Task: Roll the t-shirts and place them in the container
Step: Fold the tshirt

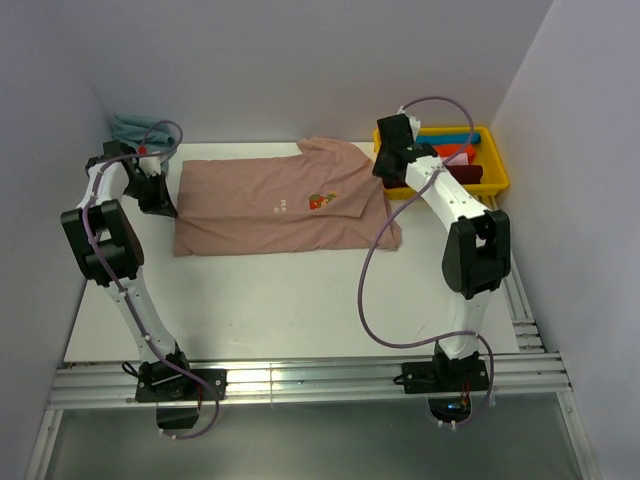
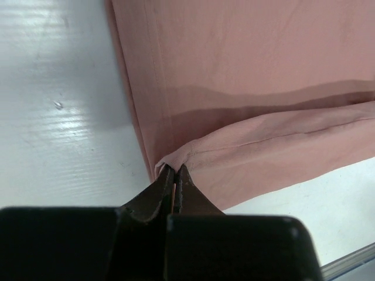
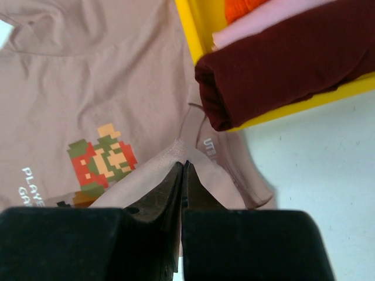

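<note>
At the left of the table (image 1: 280, 300), I am seeing my left gripper (image 2: 174, 175) pinching a folded corner of the pink t-shirt (image 1: 270, 205), jaws closed on the cloth. The shirt is lying flat mid-table, print up. My right gripper (image 3: 184, 170) is clamping a folded edge by the neck label, just beside the yellow bin (image 1: 497, 172) holding rolled t-shirts (image 3: 281, 64).

The left arm (image 1: 135, 300) rises from its base at the near edge, folds at the elbow and dips at the far left. Its left gripper (image 2: 174, 175) hangs low, jaws pressed together on a folded edge of the pink t-shirt (image 1: 270, 205). The right arm (image 1: 445, 200) leans away and inward, wrist bent down. The right gripper (image 3: 183, 170) is likewise clamped, pinching a fold of the same shirt.
</note>
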Controlling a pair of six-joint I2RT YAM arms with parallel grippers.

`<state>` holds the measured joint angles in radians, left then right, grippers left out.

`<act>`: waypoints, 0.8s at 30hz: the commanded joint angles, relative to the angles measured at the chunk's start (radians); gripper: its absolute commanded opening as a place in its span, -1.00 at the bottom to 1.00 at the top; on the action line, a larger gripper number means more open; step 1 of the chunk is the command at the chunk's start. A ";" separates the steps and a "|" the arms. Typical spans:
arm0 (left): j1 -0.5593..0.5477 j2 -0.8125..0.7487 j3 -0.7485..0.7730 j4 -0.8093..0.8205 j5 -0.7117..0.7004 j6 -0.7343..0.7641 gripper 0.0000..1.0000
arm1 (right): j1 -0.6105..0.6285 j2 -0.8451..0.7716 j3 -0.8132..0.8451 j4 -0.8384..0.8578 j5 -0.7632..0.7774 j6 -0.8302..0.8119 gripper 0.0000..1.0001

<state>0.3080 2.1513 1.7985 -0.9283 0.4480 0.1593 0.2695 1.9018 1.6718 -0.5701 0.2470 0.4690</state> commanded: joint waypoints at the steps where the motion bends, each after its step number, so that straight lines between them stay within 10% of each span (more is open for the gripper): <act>1: 0.006 -0.024 0.074 -0.007 0.015 -0.015 -0.99 | -0.013 0.005 0.078 -0.008 0.028 -0.029 -1.00; 15: -0.012 0.074 0.122 0.008 0.003 -0.040 -0.95 | -0.015 0.155 0.186 -0.031 -0.009 -0.038 -0.82; 20: -0.012 0.076 0.104 0.051 -0.008 -0.050 -0.29 | -0.015 0.203 0.241 -0.037 -0.022 -0.050 -0.06; 24: -0.007 0.042 0.093 0.060 -0.006 -0.041 0.02 | -0.015 0.175 0.232 -0.054 -0.018 -0.044 0.04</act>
<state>0.2985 2.2414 1.8957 -0.9020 0.4431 0.1165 0.2638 2.1166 1.8656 -0.6163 0.2245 0.4362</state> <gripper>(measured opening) 0.489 0.517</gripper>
